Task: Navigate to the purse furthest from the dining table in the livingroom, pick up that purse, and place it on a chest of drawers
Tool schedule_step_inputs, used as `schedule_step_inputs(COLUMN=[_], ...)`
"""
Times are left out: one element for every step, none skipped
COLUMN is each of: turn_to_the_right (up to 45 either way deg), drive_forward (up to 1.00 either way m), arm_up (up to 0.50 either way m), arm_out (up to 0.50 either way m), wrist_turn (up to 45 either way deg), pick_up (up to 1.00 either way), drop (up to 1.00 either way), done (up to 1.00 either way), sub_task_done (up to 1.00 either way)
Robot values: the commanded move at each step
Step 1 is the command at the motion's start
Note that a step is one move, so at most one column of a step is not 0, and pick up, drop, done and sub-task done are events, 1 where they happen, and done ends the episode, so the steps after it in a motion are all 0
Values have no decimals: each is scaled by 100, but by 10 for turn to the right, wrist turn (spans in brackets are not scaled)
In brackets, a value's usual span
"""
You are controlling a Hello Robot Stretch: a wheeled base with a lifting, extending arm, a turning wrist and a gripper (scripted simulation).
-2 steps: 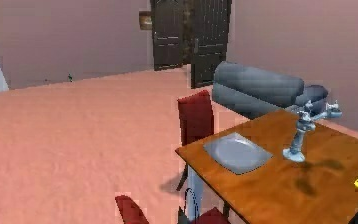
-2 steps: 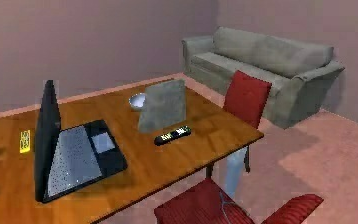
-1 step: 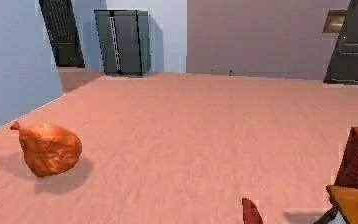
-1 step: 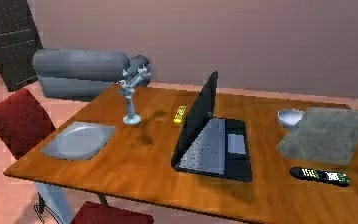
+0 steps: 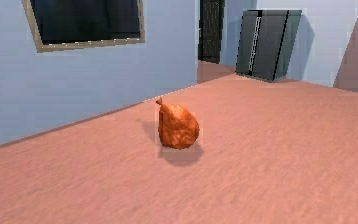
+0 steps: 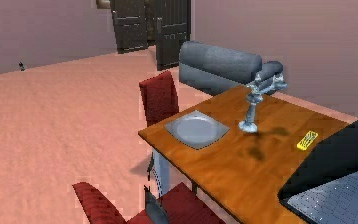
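A brown pear-shaped thing (image 5: 177,127) sits on the floor (image 5: 287,150) straight ahead, its pointed top tipped toward the forward view's left. Whether the gripper is grasping anything cannot be told.

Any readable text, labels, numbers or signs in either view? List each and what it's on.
No text can be read in either view.
Small yellow item on the wooden table: dark marks, too small to read.
Laptop at the table's edge: dark screen, keys too blurred to read.
Grey cabinet and orange-brown thing on the floor: no print seen.
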Motion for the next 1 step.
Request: schedule_step_inputs(turn_to_the_right=[0], drive_forward=[0], arm_up=[50], arm_out=[0], wrist_turn=[0], pick_up=[0], drop=[0], done=[0], sub_task_done=[0])
